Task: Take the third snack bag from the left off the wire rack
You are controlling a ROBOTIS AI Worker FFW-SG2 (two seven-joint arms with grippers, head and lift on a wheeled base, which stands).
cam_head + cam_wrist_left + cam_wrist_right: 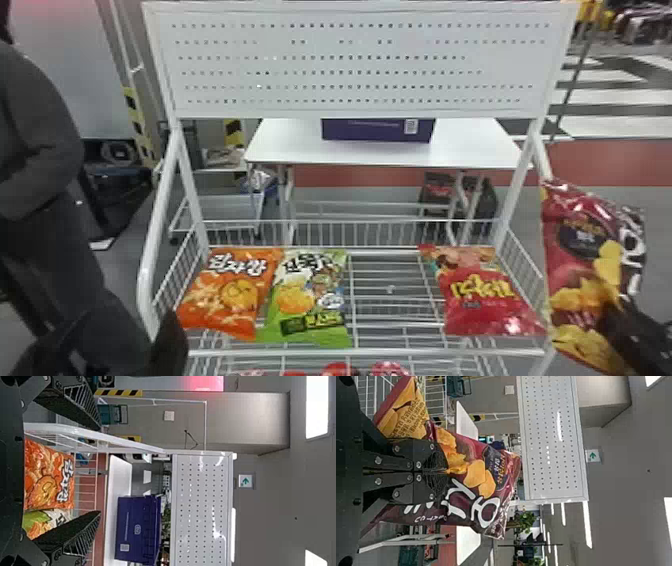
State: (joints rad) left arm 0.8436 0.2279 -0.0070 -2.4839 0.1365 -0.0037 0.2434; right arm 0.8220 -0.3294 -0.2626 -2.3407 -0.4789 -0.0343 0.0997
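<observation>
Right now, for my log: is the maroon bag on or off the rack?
Off: right end effector holds the bag outside the rack.

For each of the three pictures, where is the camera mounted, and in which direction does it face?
Head view: on the robot's head, facing forward and down at the wire rack; the right end effector shows at the right, holding the dark red bag.
Left wrist view: on the left wrist, facing the orange bag between the open left end effector.
Right wrist view: on the right wrist, facing the pegboard past its end effector, shut on the dark red bag.
Shared: head and left wrist views both show the orange bag.
</observation>
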